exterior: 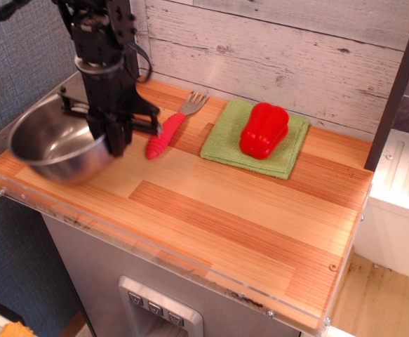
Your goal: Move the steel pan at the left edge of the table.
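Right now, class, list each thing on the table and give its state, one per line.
Pan: upright, empty, at the table's left edge, held at its rim.
Pincer: shut on pan.
Fork: lying flat, tines toward the wall.
Cloth: flat, under the pepper.
Pepper: lying on the cloth.
Table: bare at front and right.

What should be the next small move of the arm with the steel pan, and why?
Probably lower the steel pan straight down and open the gripper. The pan is already at the left edge of the table, with the gripper closed on its right rim. Whether its base touches the wood I cannot tell. The red-handled fork lies just right of the gripper, so avoid sideways motion.
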Available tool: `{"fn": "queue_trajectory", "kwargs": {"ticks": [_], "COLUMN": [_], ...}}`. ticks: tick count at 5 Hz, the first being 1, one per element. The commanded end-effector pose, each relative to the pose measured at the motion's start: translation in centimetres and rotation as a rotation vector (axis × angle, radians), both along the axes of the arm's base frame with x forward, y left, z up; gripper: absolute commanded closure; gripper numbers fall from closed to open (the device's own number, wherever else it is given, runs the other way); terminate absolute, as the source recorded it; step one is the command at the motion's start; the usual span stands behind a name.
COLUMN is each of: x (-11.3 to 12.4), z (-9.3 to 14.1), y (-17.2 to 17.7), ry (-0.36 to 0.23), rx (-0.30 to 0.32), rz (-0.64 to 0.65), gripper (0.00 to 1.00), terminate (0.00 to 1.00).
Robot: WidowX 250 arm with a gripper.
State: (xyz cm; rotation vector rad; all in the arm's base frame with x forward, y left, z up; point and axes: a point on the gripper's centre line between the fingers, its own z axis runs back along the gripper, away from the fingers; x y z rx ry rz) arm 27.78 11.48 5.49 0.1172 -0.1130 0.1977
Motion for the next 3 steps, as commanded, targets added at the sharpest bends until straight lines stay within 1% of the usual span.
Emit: {"fn": "queue_trajectory", "kwargs": {"ticks": [1,3], "x": [1.8,3.2], "z": [0.6,-0.8], "y": [1.7,0.2], "ry": [-0.039,-0.036], "rx": [0.053,0.025], "rz": [0.042,-0.01], "gripper": [1.0,1.0], "terminate": [0.0,0.0]}}
